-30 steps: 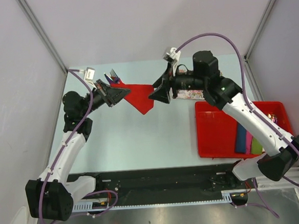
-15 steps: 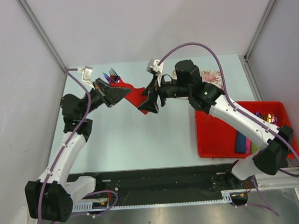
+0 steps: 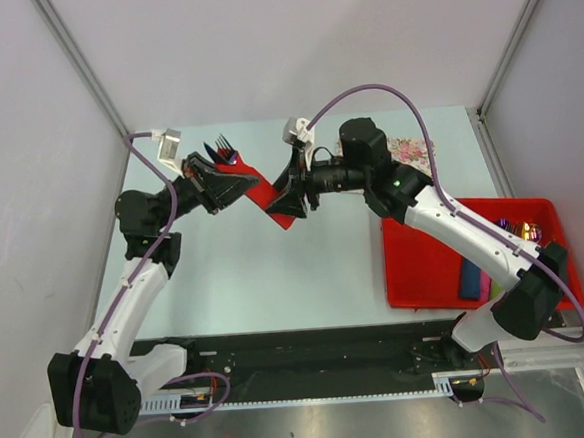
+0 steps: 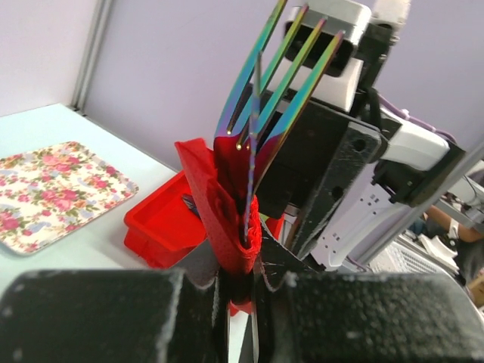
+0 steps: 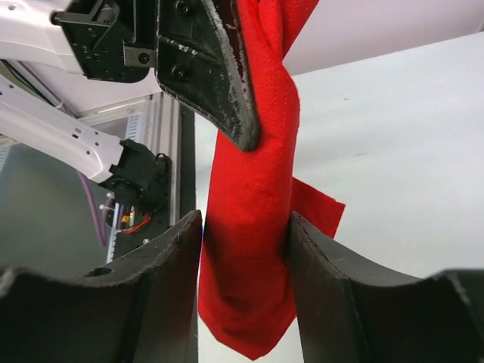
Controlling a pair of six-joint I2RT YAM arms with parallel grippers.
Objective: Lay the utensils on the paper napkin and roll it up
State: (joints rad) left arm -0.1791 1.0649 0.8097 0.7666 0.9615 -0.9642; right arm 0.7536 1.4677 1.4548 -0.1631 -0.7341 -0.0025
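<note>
Left pincer (image 3: 239,182), right pincer (image 3: 281,204) angled inward, left clamping paper napkin (image 5: 249,197), right closing on it.

One napkin (image 3: 274,198), one fork (image 3: 224,144), one tray (image 3: 425,260), one mat (image 3: 414,152).

Bright, even, diffuse light fills all 3 views, and only faint, soft shadows lie on the table (image 3: 256,272). The fork (image 4: 280,68) gleams with rainbow glare. Close to the lenses, the left gripper (image 4: 240,299) and right gripper (image 5: 246,227) look blurred, while the paper napkin (image 5: 249,189) is sharp.
</note>
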